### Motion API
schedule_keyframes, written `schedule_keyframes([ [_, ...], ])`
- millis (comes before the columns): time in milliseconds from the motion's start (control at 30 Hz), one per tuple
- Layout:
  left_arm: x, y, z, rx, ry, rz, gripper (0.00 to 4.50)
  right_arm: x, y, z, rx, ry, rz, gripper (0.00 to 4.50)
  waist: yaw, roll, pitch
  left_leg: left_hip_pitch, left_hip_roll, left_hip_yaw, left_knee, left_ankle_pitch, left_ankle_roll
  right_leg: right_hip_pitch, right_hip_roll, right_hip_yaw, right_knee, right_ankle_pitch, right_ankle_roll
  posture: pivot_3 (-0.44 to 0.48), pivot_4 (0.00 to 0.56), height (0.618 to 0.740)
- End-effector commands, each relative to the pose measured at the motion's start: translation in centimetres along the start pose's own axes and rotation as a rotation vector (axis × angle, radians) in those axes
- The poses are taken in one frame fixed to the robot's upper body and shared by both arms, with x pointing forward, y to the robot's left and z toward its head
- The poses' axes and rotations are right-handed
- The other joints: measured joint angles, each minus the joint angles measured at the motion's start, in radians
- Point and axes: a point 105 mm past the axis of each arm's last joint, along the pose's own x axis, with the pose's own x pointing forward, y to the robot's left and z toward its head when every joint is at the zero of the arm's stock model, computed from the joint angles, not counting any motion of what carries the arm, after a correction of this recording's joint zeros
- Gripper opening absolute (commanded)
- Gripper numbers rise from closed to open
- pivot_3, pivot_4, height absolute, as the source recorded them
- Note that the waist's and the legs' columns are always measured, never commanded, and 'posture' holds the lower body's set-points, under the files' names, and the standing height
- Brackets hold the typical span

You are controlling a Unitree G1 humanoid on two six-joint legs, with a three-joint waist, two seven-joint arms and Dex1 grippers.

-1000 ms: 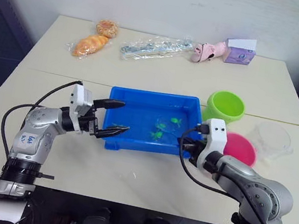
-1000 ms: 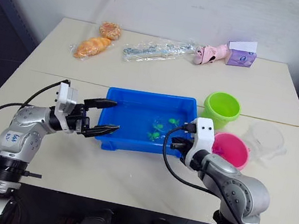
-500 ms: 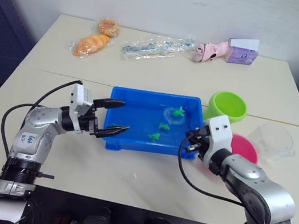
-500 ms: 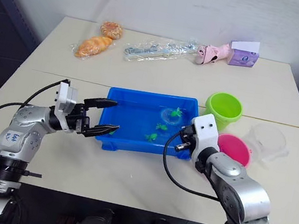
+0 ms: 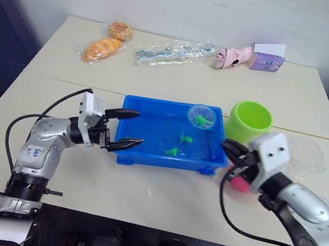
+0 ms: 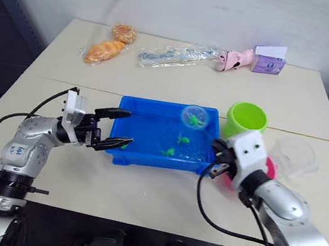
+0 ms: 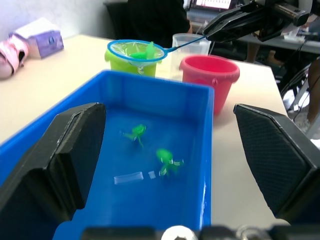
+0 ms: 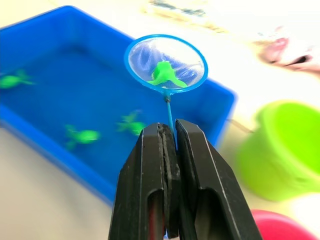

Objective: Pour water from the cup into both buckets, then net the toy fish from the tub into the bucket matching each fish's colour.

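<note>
Net (image 8: pixel 165 63) with one green fish (image 8: pixel 164 74) above tub (image 5: pixel 145 158) at 1 o'clock | right gripper (image 8: pixel 170 145) clamped on its handle | left gripper (image 5: pixel 126 129) fingers apart, empty, at tub's 9 o'clock rim.

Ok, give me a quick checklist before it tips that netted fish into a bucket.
1. Right claw shut on the thin handle of the round light-blue-rimmed net: ok.
2. Small green plastic toy fish lying inside the hoop: ok.
3. Net lifted above the shallow blue plastic tub: ok.
4. Net over the lime green plastic bucket: not ok, the hoop hangs over the tub's far corner, beside the bucket.
5. Green bucket upright with its mouth open: ok.
6. Left claw open at the tub's other end, away from the net: ok.
</note>
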Motion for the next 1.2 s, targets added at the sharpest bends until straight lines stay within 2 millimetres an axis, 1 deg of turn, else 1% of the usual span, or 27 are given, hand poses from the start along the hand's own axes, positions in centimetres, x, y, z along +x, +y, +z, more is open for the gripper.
schedule_keyframes([
  [33,0.5,0.4,1.8,0.004,-0.082,0.009,4.41,-1.3,-2.3,0.5,-0.058,-0.008,-0.059,0.0,0.0,0.0,0.0,0.0,0.0,0.0,0.0,0.0,0.0,0.0,0.0,0.0,0.0,0.0,0.0,0.0,0.15,0.74],
  [67,0.6,0.6,1.8,-0.007,-0.091,0.016,4.41,-1.5,-3.0,0.3,-0.068,0.011,-0.075,0.0,-0.001,0.0,0.0,0.0,0.0,0.0,0.0,0.0,0.0,0.0,0.0,0.0,0.0,0.0,0.0,0.0,0.15,0.74],
  [200,1.6,0.8,2.4,-0.022,-0.113,0.009,4.41,-1.9,-7.2,-0.1,-0.123,0.055,-0.188,0.0,-0.005,0.0,0.0,0.001,0.0,0.001,0.001,0.001,0.0,0.0,0.001,0.0,0.0,0.0,0.0,0.0,0.15,0.74],
  [267,1.9,0.7,2.5,-0.035,-0.112,-0.004,4.41,-2.0,-8.7,-0.3,-0.165,0.08,-0.232,0.0,-0.004,0.0,0.0,0.001,0.0,0.001,0.001,0.001,-0.001,0.0,0.001,0.0,0.0,0.0,0.0,0.0,0.15,0.74],
  [367,2.5,0.4,2.9,-0.047,-0.117,-0.029,4.41,-2.0,-10.8,-0.6,-0.228,0.104,-0.287,0.0,-0.004,0.0,0.0,0.001,0.0,0.001,0.001,0.003,-0.001,0.0,0.001,0.001,0.0,0.0,0.0,0.0,0.15,0.74],
  [467,3.6,-0.1,3.6,-0.039,-0.138,-0.048,4.41,-1.4,-12.2,-0.8,-0.34,0.138,-0.306,0.0,-0.002,0.0,0.0,0.001,0.0,0.001,0.001,0.003,-0.001,0.0,0.001,0.001,0.0,0.0,0.0,0.0,0.15,0.74],
  [567,4.4,-0.5,3.9,-0.039,-0.146,-0.06,4.41,-0.6,-12.7,-1.2,-0.507,0.177,-0.268,0.0,-0.002,0.0,0.0,0.001,0.0,0.001,0.003,0.003,-0.001,0.0,0.001,0.001,0.001,0.0,0.0,0.0,0.15,0.74],
  [733,4.9,-0.6,3.9,-0.03,-0.146,-0.054,4.41,0.3,-13.0,-1.7,-0.769,0.22,-0.191,0.0,-0.004,0.0,0.0,0.001,0.0,0.002,0.003,0.004,-0.001,0.0,0.001,0.001,0.001,0.0,0.0,0.0,0.15,0.74],
  [867,5.2,-0.6,3.9,-0.014,-0.151,-0.043,4.41,0.8,-13.5,-1.4,-1.015,0.243,-0.173,0.0,-0.003,0.0,0.0,0.001,0.0,0.002,0.004,0.004,-0.001,0.0,0.001,0.001,0.002,0.0,0.0,0.0,0.15,0.74],
  [967,5.3,-0.6,3.9,-0.012,-0.153,-0.041,4.41,0.9,-13.7,-1.5,-1.117,0.237,-0.155,0.0,-0.002,0.0,0.0,0.001,0.0,0.002,0.004,0.004,-0.001,0.0,0.001,0.001,0.002,0.0,0.0,0.0,0.15,0.74],
  [1033,5.4,-0.6,3.8,-0.011,-0.153,-0.039,4.41,0.9,-13.5,-1.5,-1.241,0.217,-0.124,0.0,-0.002,0.0,0.0,0.001,0.0,0.002,0.004,0.004,-0.001,0.0,0.001,0.001,0.002,0.0,0.0,0.0,0.15,0.74],
  [1100,5.5,-0.6,3.8,-0.01,-0.154,-0.039,4.41,0.9,-13.7,-1.7,-1.3,0.212,-0.113,0.0,-0.003,0.0,0.0,0.001,0.0,0.002,0.005,0.004,-0.001,0.0,0.001,0.001,0.002,0.0,0.0,0.0,0.15,0.74],
  [1167,5.7,-0.7,3.8,-0.009,-0.16,-0.041,4.41,0.3,-14.6,-2.9,-1.338,0.255,-0.098,0.0,-0.003,0.0,0.0,0.001,0.0,0.002,0.006,0.004,-0.001,0.0,0.001,0.001,0.003,0.0,0.0,0.0,0.15,0.74],
  [1200,5.7,-0.7,3.8,-0.009,-0.163,-0.042,4.41,0.2,-14.9,-3.1,-1.351,0.262,-0.099,0.0,-0.002,0.0,0.0,0.001,0.0,0.002,0.006,0.004,-0.001,0.0,0.001,0.001,0.003,0.0,0.0,0.0,0.15,0.74],
])
